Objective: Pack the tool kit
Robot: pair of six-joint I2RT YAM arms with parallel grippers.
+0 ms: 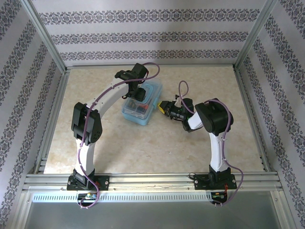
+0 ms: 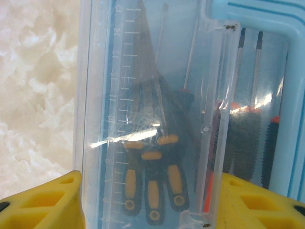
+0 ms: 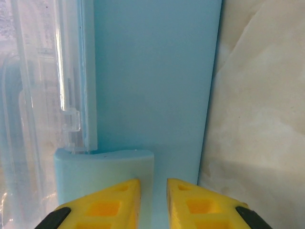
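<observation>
case sits mid table, long side running away from me, a bit skewed.

left: my left gripper is down on the case from above, over its far half. fingers stand abt half spread, one each side of the clear lid panel, pads against its edges, so it is holding the lid. ruler marks run along the lid's left side. thru the plastic i see three tools w/ black-and-yellow handles lying together, thin screwdriver shafts to their right, and a blue frame at top right.

right: my right gripper is low at the case's right side, pointing at it. jaws narrow, just a thin slit btwn the fingers, nothing in the slit. tips sit at a rounded blue tab on the blue case wall. clear lid edge w/ a small clip is to the left, bare table to the right.
</observation>
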